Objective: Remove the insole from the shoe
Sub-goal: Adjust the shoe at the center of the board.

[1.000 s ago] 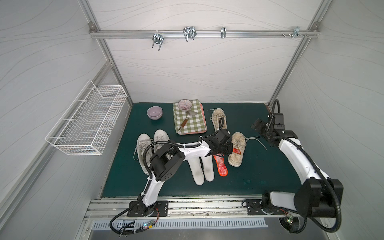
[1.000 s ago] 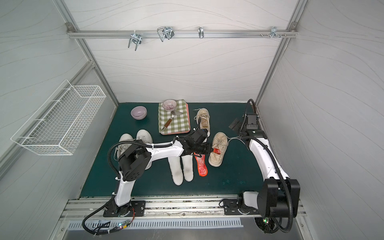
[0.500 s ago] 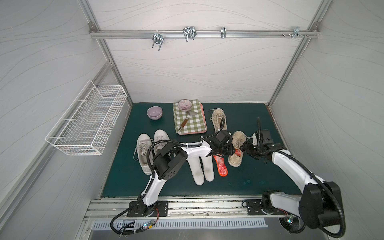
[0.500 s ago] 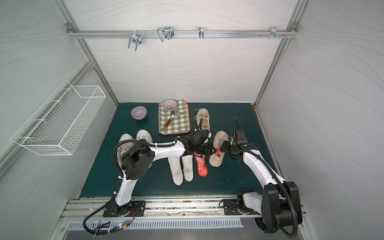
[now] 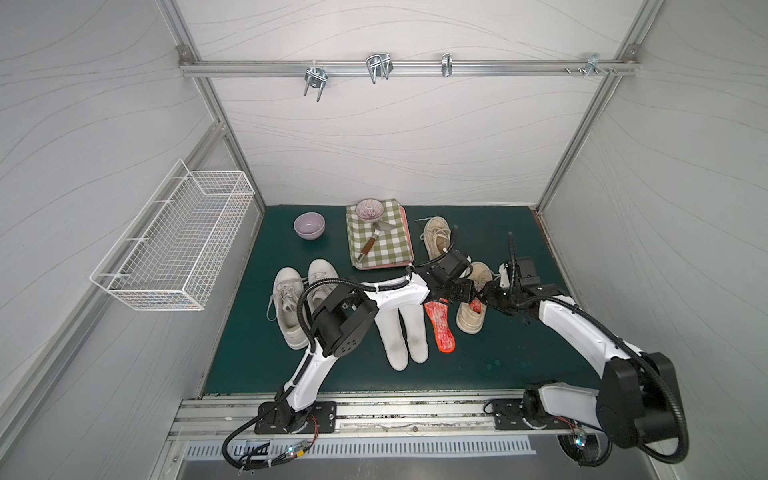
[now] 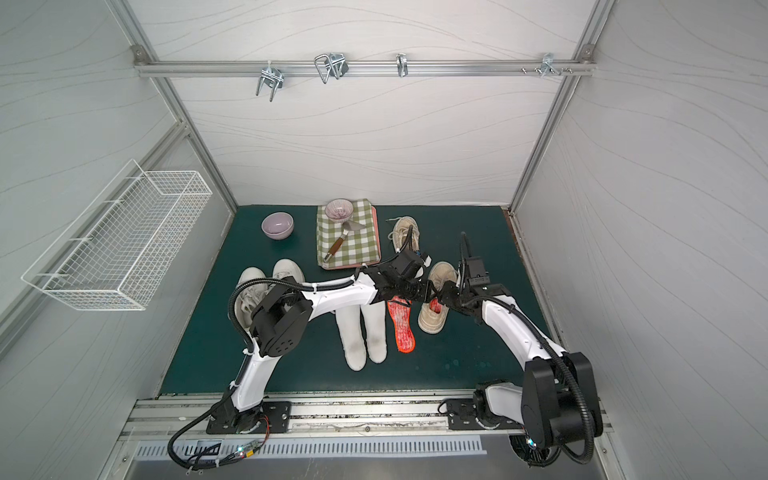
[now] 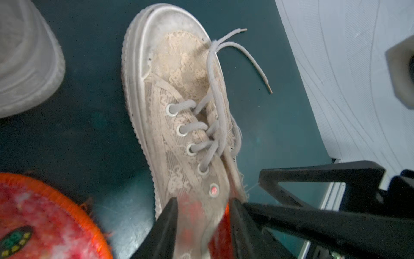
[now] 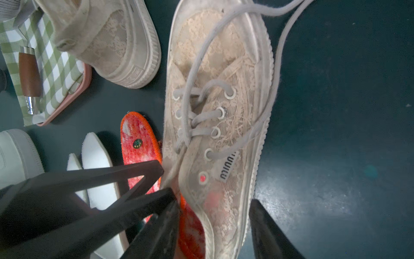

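L arm: mounted front-L, elbow raised, forearm extended fwd and across to the R, wrist pitched down. L gripper: jaws parted, tips low. R arm: mounted front-R, forearm angled inward, wrist pitched down. R gripper: jaws parted, tips low (just beside L gripper, tips facing; contact btwn them unclear).

Right end effector astride wall of lace shoe, red insole inside

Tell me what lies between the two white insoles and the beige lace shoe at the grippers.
A loose orange insole, visible in both top views.
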`<action>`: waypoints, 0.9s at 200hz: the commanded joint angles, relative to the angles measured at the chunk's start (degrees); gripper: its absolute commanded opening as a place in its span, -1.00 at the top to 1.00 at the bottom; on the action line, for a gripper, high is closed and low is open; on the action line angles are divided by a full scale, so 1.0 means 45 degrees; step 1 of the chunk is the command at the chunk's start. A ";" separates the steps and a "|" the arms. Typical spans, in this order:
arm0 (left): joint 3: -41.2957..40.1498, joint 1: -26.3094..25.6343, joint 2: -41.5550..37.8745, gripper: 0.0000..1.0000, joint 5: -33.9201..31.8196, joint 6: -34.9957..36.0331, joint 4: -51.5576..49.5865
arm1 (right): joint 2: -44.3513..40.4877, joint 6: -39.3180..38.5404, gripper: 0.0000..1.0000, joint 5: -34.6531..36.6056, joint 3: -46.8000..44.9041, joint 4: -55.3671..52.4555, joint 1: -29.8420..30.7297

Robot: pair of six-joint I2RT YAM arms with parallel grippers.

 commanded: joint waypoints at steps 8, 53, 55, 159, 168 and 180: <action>0.0833 -0.0068 0.0618 0.28 -0.0163 0.0291 -0.0252 | 0.0404 -0.0095 0.05 0.0434 0.0443 0.0281 0.0220; 0.0798 -0.0065 0.0571 0.51 -0.0397 0.0266 -0.0213 | 0.0848 0.0024 0.29 0.0863 0.0528 0.0501 0.0463; 0.0803 -0.0048 0.0570 0.52 -0.0412 0.0263 -0.0217 | 0.0873 0.0025 0.30 0.0888 0.0527 0.0515 0.0478; -0.1711 0.0594 -0.0992 1.00 -0.1182 -0.0814 0.1637 | -0.0028 0.0301 1.00 0.3226 0.0079 -0.0230 0.0128; -0.2265 0.0783 -0.1364 1.00 -0.1380 -0.1007 0.2000 | -0.0250 0.0423 1.00 0.3364 -0.0081 -0.0297 -0.0157; -0.3051 0.1048 -0.1807 1.00 -0.1610 -0.1351 0.2499 | -0.0511 0.0575 1.00 0.3420 -0.0350 -0.0417 -0.0700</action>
